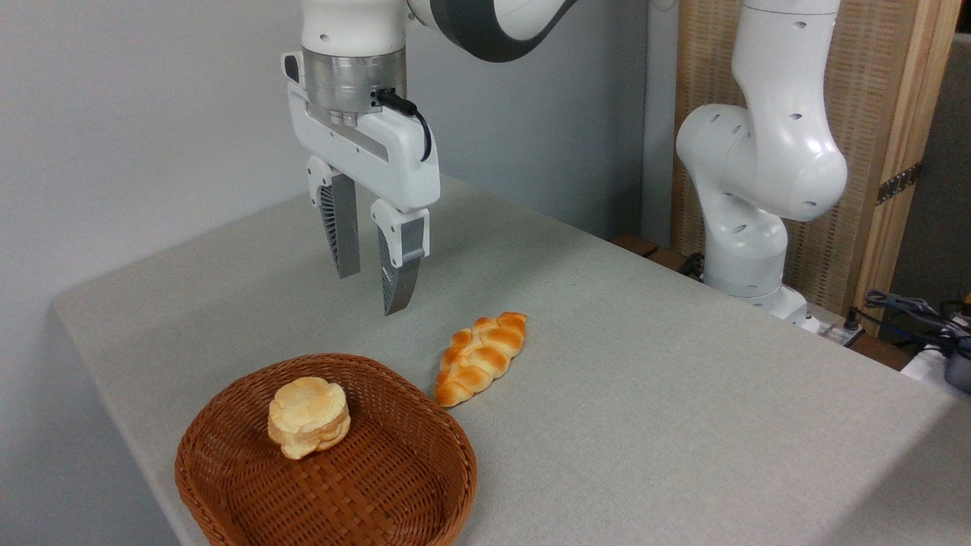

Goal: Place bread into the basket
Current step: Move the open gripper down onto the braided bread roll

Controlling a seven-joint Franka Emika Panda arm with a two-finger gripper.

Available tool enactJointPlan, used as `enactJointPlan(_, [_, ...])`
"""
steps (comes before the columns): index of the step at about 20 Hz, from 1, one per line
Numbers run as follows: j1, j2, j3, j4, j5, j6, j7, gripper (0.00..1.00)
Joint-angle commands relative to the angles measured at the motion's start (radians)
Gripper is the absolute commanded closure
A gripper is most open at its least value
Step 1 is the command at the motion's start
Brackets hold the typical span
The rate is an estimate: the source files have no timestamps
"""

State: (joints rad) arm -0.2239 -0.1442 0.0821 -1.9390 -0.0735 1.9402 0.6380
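Golden-orange, glossy braided bread loaf [480, 358], elongated with tapered ends and paler seams: lies flat on the table, clear of the basket, long axis running from 7 o'clock to 1 o'clock. Its lower tip sits just beside the basket's rim at the basket's 2 o'clock; contact cannot be told.

Reddish-brown shallow oval woven wicker basket [425, 485], thick rolled rim: stands at the table's near left corner, at 8 o'clock from the loaf. Contents: one small round pale-yellow bun [309, 417], resting on the basket floor toward the 11 o'clock side.

White two-finger end effector [369, 288] with grey ribbed fingers [341, 231]: hangs above the table at 11 o'clock from the loaf, pointing down, touching nothing. Fingers stand a wide gap apart, holding nothing.

Pale grey cloth-covered table [645, 409]: carries loaf and basket.

White robot arm base [751, 227]: mounted beyond the table's far right edge, at 2 o'clock from the loaf.

Woven wood-framed panel [872, 114]: upright behind the arm base.
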Motion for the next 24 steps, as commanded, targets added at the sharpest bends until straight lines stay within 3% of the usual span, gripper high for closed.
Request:
enactJointPlan(1, [0.005, -0.003, 0.004, 0.011, -0.012, -0.021, -0.023, 0.0])
enactJointPlan(15, [0.008, -0.003, -0.002, 0.026, -0.005, -0.035, -0.032, 0.0])
enactJointPlan(24, [0.008, -0.014, -0.002, 0.0, -0.005, -0.188, -0.066, 0.0])
